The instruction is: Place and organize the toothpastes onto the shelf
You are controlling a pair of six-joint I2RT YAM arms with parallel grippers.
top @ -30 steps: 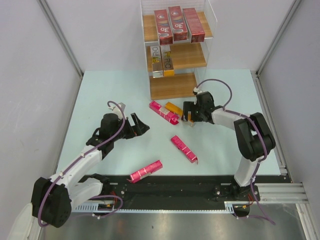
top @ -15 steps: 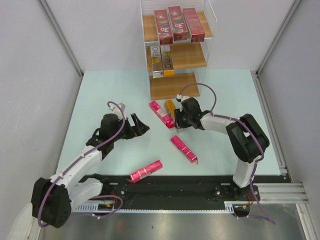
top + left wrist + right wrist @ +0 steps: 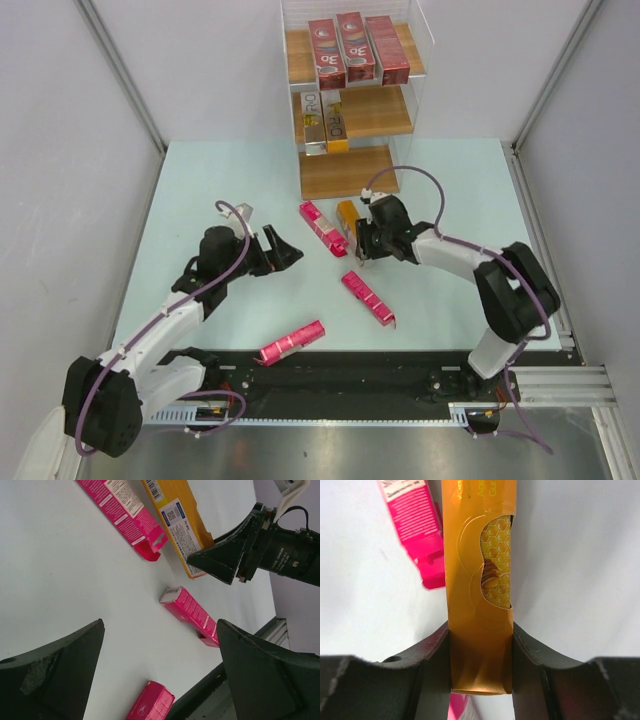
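The orange toothpaste carton (image 3: 346,213) lies on the table (image 3: 220,180) just in front of the shelf (image 3: 350,176), close to the front edge of its bottom board. The right gripper (image 3: 362,243) holds it. In the right wrist view the two dark fingers (image 3: 432,655) press against both long sides of the carton at the end farther from the shelf, narrowed to its width.

A pink carton (image 3: 324,225) lies just beside it on the left; whether the two touch I cannot tell. A second pink carton (image 3: 368,297) lies farther out from the shelf. A third pink carton (image 3: 291,342) lies well apart from the shelf, near the table's front edge.

On the shelf's top tier three dark red cartons (image 3: 346,47) sit side by side. Silver and gold cartons (image 3: 322,122) sit at the left end of its middle tier.

The left gripper (image 3: 283,252) hovers over the table out from the shelf's left front corner. Its fingers are spread wide and hold nothing.
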